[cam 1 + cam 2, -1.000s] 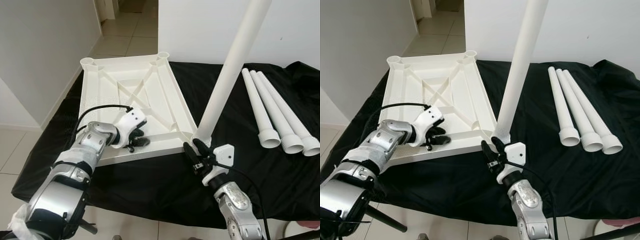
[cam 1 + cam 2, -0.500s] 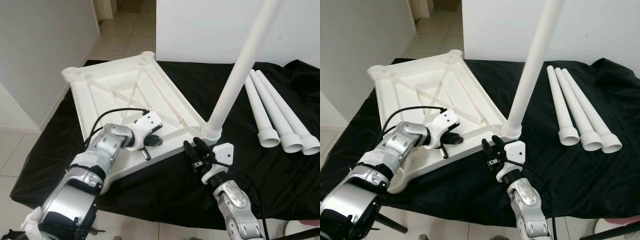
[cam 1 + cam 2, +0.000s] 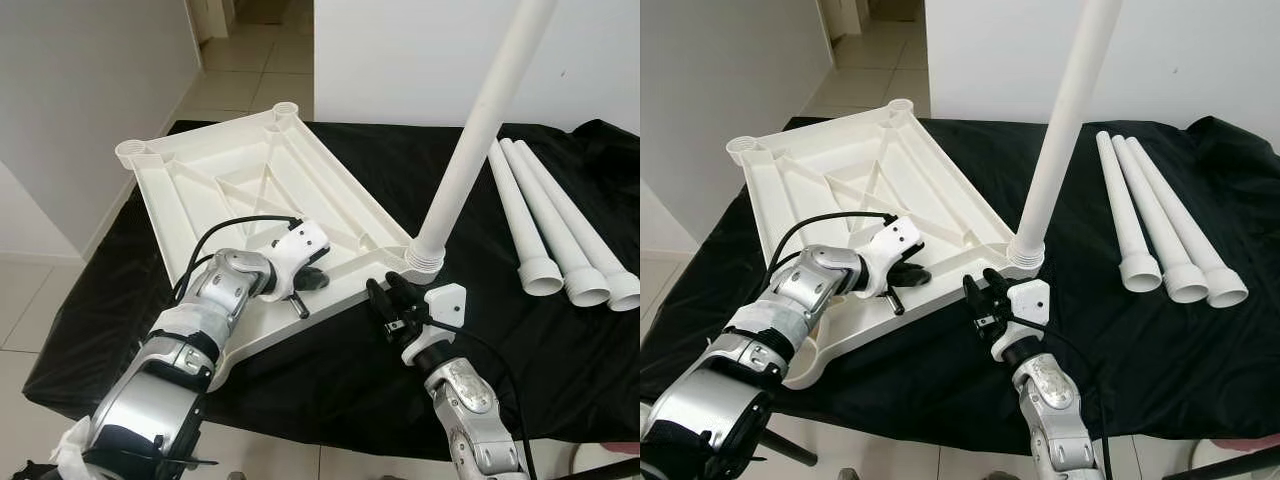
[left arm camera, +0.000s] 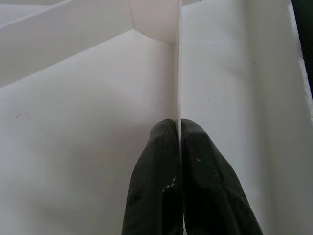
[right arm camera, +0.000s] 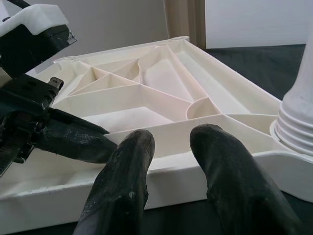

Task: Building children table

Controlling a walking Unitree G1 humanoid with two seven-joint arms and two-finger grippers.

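Note:
A white plastic tabletop (image 3: 240,190) lies upside down on the black cloth, turned at an angle. One white leg (image 3: 470,150) stands upright in its near right corner socket (image 3: 424,258). My left gripper (image 3: 312,281) is shut on a thin inner rib (image 4: 178,73) near the tabletop's front edge. My right gripper (image 3: 388,295) is open just in front of that edge, beside the socket, holding nothing. Its fingers (image 5: 215,152) point at the tabletop's rim (image 5: 161,171). Three loose white legs (image 3: 545,225) lie side by side at the right.
The black cloth (image 3: 330,370) covers the work surface up to its front edge. A white wall (image 3: 400,60) stands behind, and a tiled hallway floor (image 3: 250,60) opens at the back left. A wall corner (image 3: 90,120) is at the left.
The tabletop has been swung round, its near right corner and standing leg shifting right and away. My left gripper moved with the rib. The right gripper has stayed put.

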